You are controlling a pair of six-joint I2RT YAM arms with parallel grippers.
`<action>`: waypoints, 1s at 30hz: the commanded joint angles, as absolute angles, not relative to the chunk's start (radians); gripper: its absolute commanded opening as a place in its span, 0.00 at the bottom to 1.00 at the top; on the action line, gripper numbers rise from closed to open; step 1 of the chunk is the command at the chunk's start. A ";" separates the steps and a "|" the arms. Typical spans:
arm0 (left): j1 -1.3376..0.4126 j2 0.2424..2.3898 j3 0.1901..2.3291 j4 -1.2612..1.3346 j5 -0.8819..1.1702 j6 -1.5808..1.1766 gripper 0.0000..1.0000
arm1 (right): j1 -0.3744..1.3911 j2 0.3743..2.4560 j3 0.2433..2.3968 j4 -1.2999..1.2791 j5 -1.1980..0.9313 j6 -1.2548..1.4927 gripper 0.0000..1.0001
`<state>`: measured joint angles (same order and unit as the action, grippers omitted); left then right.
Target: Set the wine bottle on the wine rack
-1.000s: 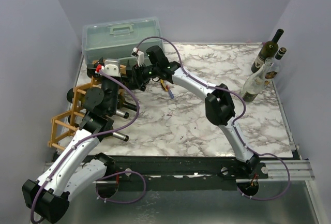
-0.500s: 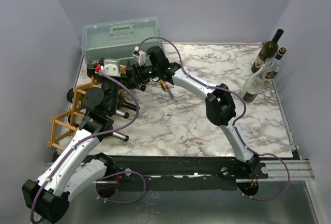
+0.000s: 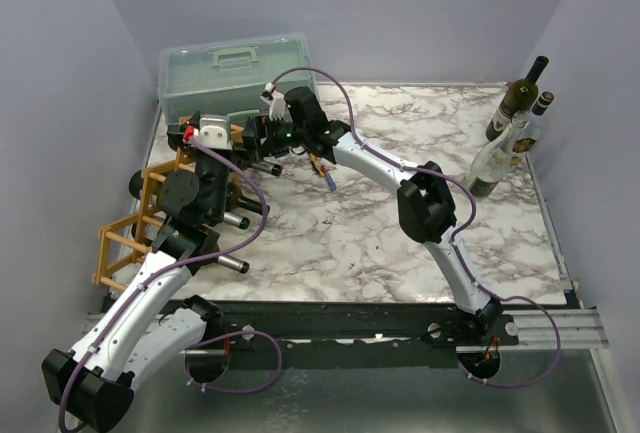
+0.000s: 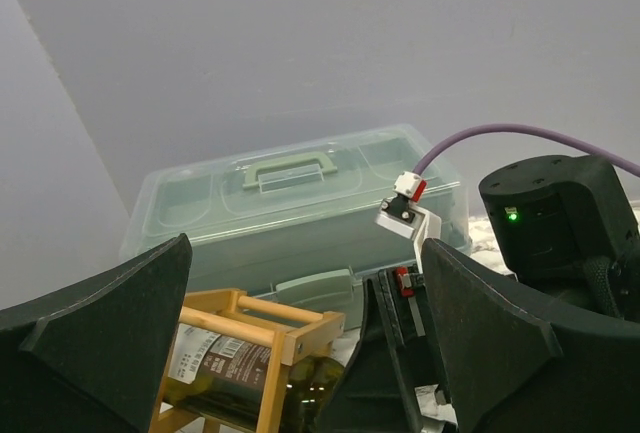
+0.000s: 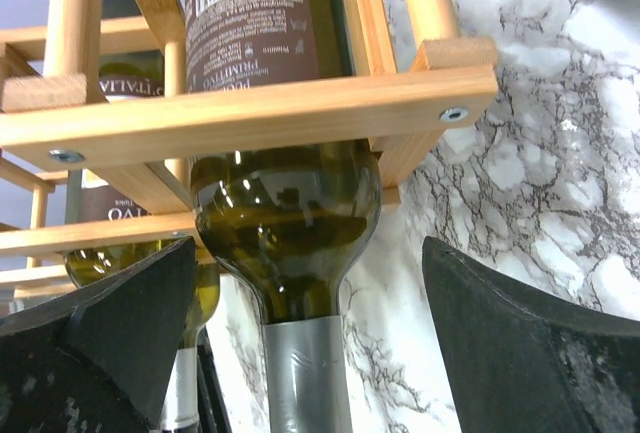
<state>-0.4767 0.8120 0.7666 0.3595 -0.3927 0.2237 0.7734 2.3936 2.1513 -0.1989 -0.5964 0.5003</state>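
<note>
Lying between right hand [image 5: 312, 353] (spread), wine bottle [image 5: 285, 218]

- Far left corner: toolbox [image 3: 235, 68] walls it off, directly behind the wine rack [image 3: 118, 243].
- Left edge: wine rack, with the left arm [image 3: 195, 203] over it; bottle necks [image 3: 233, 264] jut rightward over the marble.
- Rack's far end: right gripper [image 5: 307, 253] fingers straddle the wine bottle [image 5: 285, 193] neck, with gaps on both sides.
- Far right corner: standing bottles [image 3: 515, 128].
- Centre and near right of table [image 3: 340, 253]: open marble.

L arm [image 3: 150, 293] bent up, L fingers [image 4: 100, 343] spread wide; R arm [image 3: 430, 213] reaches left, R fingers [image 5: 520, 343] spread wide.
</note>
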 commanded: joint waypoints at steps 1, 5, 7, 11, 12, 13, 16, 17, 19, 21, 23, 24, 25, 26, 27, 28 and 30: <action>-0.469 0.796 0.756 0.382 -0.377 0.209 0.98 | 0.782 2.368 2.143 -0.110 -0.531 0.565 0.97; -0.468 0.795 0.756 0.382 -0.377 0.208 0.98 | 0.782 2.374 2.149 -0.065 -0.501 0.607 0.97; -0.468 0.793 0.758 0.383 -0.378 0.209 0.98 | 0.782 2.381 2.151 -0.040 -0.492 0.630 0.97; -0.468 0.794 0.757 0.382 -0.382 0.207 0.98 | 0.782 2.398 2.138 0.053 -0.514 0.679 0.97; -0.468 0.795 0.758 0.382 -0.382 0.207 0.98 | 0.781 2.405 2.138 0.079 -0.526 0.694 0.97; -0.468 0.796 0.758 0.382 -0.382 0.207 0.98 | 0.782 2.415 2.144 0.093 -0.535 0.708 0.96; -0.468 0.795 0.758 0.383 -0.382 0.207 0.98 | 0.782 2.444 2.172 0.118 -0.546 0.740 0.95; -0.468 0.795 0.758 0.382 -0.382 0.206 0.98 | 0.782 2.453 2.184 0.124 -0.547 0.747 0.94; -0.468 0.795 0.757 0.382 -0.382 0.206 0.98 | 0.781 2.468 2.200 0.131 -0.545 0.758 0.89; -0.466 0.794 0.757 0.382 -0.382 0.204 0.98 | 0.782 2.477 2.209 0.138 -0.527 0.763 0.86; -0.466 0.796 0.758 0.382 -0.382 0.203 0.98 | 0.781 2.486 2.218 0.137 -0.500 0.761 0.85; -0.466 0.796 0.758 0.382 -0.382 0.201 0.98 | 0.780 2.492 2.222 0.141 -0.491 0.757 0.85; -0.466 0.798 0.758 0.382 -0.382 0.201 0.98 | 0.779 2.495 2.226 0.144 -0.481 0.756 0.84; -0.464 0.799 0.758 0.383 -0.382 0.199 0.98 | 0.778 2.502 2.234 0.145 -0.473 0.757 0.84; -0.465 0.799 0.758 0.382 -0.382 0.199 0.98 | 0.776 2.509 2.247 0.147 -0.467 0.756 0.84; -0.465 0.799 0.758 0.382 -0.381 0.198 0.98 | 0.774 2.519 2.264 0.143 -0.461 0.756 0.84; -0.463 0.799 0.759 0.383 -0.380 0.196 0.98 | 0.767 2.542 2.311 0.122 -0.450 0.754 0.82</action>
<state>-0.4721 0.8097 0.7616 0.3599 -0.3927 0.2161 0.7731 2.4901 2.2135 0.0883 -0.5232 0.7444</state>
